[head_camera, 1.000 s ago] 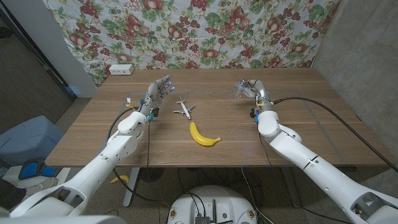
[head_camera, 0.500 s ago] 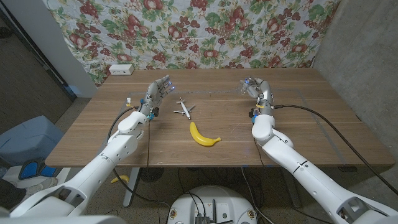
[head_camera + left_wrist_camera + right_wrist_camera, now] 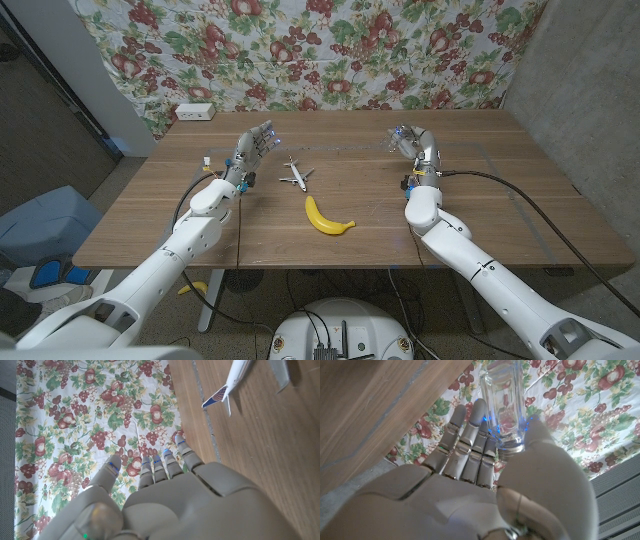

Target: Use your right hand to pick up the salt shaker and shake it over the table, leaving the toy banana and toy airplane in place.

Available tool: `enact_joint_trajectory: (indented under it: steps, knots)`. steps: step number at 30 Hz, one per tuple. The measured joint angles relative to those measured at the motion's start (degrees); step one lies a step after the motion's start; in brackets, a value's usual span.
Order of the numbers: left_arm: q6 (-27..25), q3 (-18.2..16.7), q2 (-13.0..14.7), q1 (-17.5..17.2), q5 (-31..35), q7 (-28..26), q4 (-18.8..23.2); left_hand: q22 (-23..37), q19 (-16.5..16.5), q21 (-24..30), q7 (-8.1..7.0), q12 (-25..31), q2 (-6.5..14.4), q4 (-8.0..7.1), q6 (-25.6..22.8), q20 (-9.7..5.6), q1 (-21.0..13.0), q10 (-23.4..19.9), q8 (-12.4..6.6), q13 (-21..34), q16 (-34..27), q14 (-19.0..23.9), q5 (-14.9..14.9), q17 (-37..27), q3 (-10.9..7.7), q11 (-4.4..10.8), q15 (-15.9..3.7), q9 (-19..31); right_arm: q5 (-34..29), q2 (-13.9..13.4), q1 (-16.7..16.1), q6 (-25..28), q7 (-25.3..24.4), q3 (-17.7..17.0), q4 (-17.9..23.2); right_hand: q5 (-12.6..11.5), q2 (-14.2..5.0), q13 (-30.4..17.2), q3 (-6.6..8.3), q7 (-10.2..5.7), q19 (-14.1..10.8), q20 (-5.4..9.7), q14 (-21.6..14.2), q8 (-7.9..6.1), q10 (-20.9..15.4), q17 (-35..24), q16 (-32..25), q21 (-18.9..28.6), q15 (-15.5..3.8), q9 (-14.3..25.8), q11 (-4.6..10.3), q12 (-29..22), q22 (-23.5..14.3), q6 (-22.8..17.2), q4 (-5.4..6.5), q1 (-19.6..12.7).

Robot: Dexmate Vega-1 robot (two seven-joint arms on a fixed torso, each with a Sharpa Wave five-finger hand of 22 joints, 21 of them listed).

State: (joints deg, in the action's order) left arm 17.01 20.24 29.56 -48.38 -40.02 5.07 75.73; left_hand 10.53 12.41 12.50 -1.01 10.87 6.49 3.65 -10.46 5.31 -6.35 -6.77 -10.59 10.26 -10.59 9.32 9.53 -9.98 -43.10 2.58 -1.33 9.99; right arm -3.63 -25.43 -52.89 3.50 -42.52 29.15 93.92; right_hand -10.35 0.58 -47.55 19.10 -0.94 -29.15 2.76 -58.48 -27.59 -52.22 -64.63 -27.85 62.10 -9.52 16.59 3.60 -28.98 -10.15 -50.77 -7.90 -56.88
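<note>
My right hand (image 3: 411, 141) is raised over the table's far right part and holds the clear glass salt shaker (image 3: 390, 147). In the right wrist view the salt shaker (image 3: 503, 407) is pinched between the thumb and the fingers (image 3: 470, 445) of my right hand (image 3: 485, 480). The yellow toy banana (image 3: 326, 219) lies near the middle of the wooden table (image 3: 520, 215). Just beyond it lies the white toy airplane (image 3: 295, 176), whose tail (image 3: 220, 395) also appears in the left wrist view. My left hand (image 3: 252, 150) stands left of the airplane with fingers spread, holding nothing.
A floral cloth (image 3: 320, 50) hangs behind the table. A white box (image 3: 195, 113) sits at the far left corner. A grey wall (image 3: 590, 90) stands close on the right.
My right arm has swung inward and the hand with the shaker shifted slightly right. The left hand, banana and airplane have not moved.
</note>
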Motion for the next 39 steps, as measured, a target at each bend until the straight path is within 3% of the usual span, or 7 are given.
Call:
enact_joint_trajectory:
  steps: [8, 9, 11, 12, 22, 30, 39]
  knots:
    - [-0.01, 0.09, -0.08, 0.15, -0.01, 0.02, -0.01, 0.0, 0.0, 0.0, -0.01, 0.0, 0.0, 0.0, 0.01, 0.0, 0.0, -0.08, 0.0, 0.0, 0.0, 0.31, 0.0, 0.0, 0.0, 0.08, 0.31, 0.0, 1.65, -2.04, 0.41, 3.43, 9.16, 0.33, 1.36, -0.04, 0.0, -0.29, 0.0, 0.0, 0.31, -0.14, 0.0, -0.14, 0.0, -0.25, 0.19, 0.0, 0.0, 0.0, 0.0, 0.05, 0.0, 0.01, 0.0, 0.0]
    - [-0.08, 0.09, -0.09, 0.16, -0.02, 0.1, -0.02, 0.0, 0.0, 0.0, -0.01, 0.0, 0.0, 0.0, 0.01, 0.0, 0.0, -0.08, 0.0, 0.0, 0.0, 0.31, 0.0, 0.0, 0.0, 0.07, 0.31, 0.0, 1.83, -4.63, 1.15, 3.74, 9.79, 0.69, 3.29, -0.04, 0.0, -0.31, 0.0, 0.0, 0.55, 0.07, 0.0, -0.15, 0.0, -0.26, 0.19, 0.0, 0.0, 0.0, 0.0, 0.05, 0.0, 0.01, 0.0, 0.0]
    - [-0.08, 0.1, -0.08, 0.16, -0.02, 0.1, -0.03, 0.0, 0.0, 0.0, -0.01, 0.0, 0.0, 0.0, 0.01, 0.0, 0.0, -0.32, 0.0, 0.0, 0.0, 0.31, 0.0, 0.0, 0.0, -0.17, 0.31, 0.0, 2.7, -4.63, 1.15, 5.41, 12.7, 0.69, 3.29, -0.04, 0.0, -0.32, 0.0, 0.0, 0.74, -0.11, 0.01, -0.16, 0.0, -0.48, 0.19, 0.05, 0.0, 0.0, 0.0, 0.05, 0.0, 0.01, 0.0, 0.0]
    - [-0.12, 0.11, -0.08, 0.16, -0.03, 0.12, -0.03, 0.0, 0.0, 0.0, -0.01, 0.0, 0.0, 0.0, 0.01, 0.0, 0.0, -0.39, 0.0, 0.0, 0.0, 0.31, 0.0, 0.0, 0.0, -0.24, 0.31, 0.0, 3.01, -6.28, 1.82, 6.03, 13.83, 0.98, 4.56, -0.04, 0.0, -0.32, 0.0, -0.01, 0.74, -0.11, 0.01, -0.17, 0.0, -0.52, 0.19, 0.21, 0.0, 0.0, 0.0, 0.06, 0.0, 0.01, 0.0, 0.0]
    - [-0.21, 0.12, 0.0, 0.14, -0.08, 0.18, -0.02, 0.0, 0.0, 0.0, -0.01, 0.0, 0.0, 0.0, 0.01, 0.0, 0.0, -0.39, 0.0, 0.0, 0.0, 0.31, 0.0, 0.0, 0.0, -0.24, 0.31, 0.0, 5.99, -9.57, 3.61, 12.53, 22.91, 1.78, 7.48, -0.27, 0.0, -0.46, 0.0, -0.01, 0.73, -0.11, 0.01, -0.18, 0.0, -0.84, 0.59, 0.21, 0.01, 0.0, 0.0, 0.22, 0.0, 0.01, 0.0, 0.0]
    - [-0.26, 0.12, 0.16, 0.11, -0.1, 0.27, 0.1, 0.0, 0.0, 0.0, -0.01, 0.0, 0.0, 0.0, 0.01, 0.0, 0.0, -0.38, 0.0, 0.0, 0.0, 0.31, 0.0, 0.0, 0.0, -0.24, 0.31, 0.0, 7.26, -11.77, 5.16, 15.68, 25.52, 2.76, 9.67, -0.27, 0.0, -0.56, 0.0, -0.01, 0.73, -0.11, 0.01, -0.18, 0.0, -1.16, 0.59, 0.43, 0.01, 0.0, 0.0, 0.41, 0.0, 0.01, 0.0, 0.0]
    - [-0.3, 0.05, 0.24, 0.1, -0.16, 0.43, 0.15, 0.0, 0.0, 0.0, -0.01, 0.0, 0.0, 0.0, 0.02, 0.0, 0.0, -0.38, 0.0, 0.0, 0.0, 0.31, 0.0, 0.0, 0.0, -0.24, 0.31, 0.0, 7.43, -11.58, 5.22, 15.52, 23.99, 3.04, 9.67, -0.27, 0.0, -0.59, 0.0, -0.01, 0.73, -0.11, -0.2, -0.13, 0.0, -1.51, 1.07, 0.43, -0.21, 0.0, 0.0, 0.48, 0.0, 0.01, 0.0, 0.0]
